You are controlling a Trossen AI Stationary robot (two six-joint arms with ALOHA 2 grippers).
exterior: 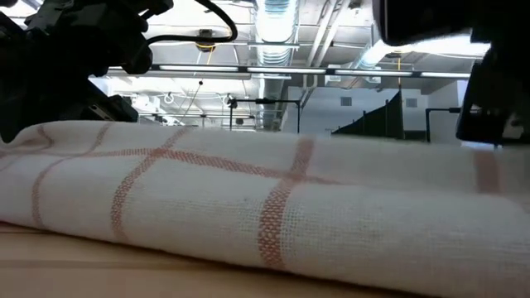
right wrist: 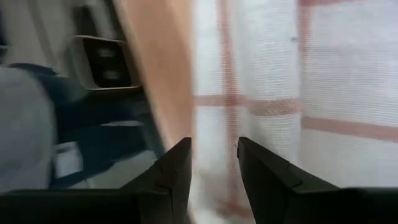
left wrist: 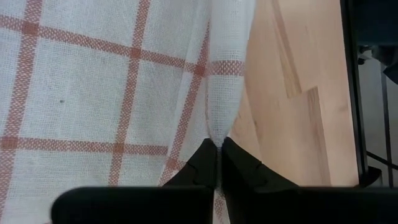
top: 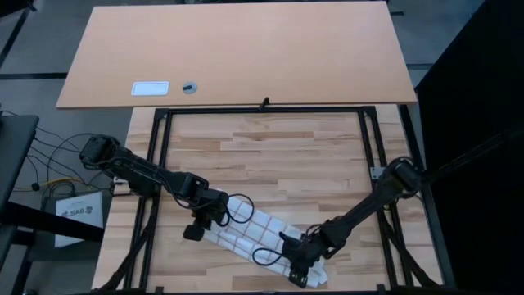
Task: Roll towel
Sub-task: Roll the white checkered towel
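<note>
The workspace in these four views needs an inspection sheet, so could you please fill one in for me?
Surface: slatted wooden table inside a black frame; a larger plain tabletop lies beyond it.
Job's things: towel, white with reddish-brown grid, lies as a long folded band diagonally near the table's front edge.
Clutter: nothing seen on the table.
Grippers: left gripper shut, pinching a fold of the towel at its left end; right gripper astride the towel's right end, jaws apart.
Cables: a loop by the right wrist; wires on the floor at left.
Surroundings: a white label on the far tabletop; ceiling lights in the low view.
</note>
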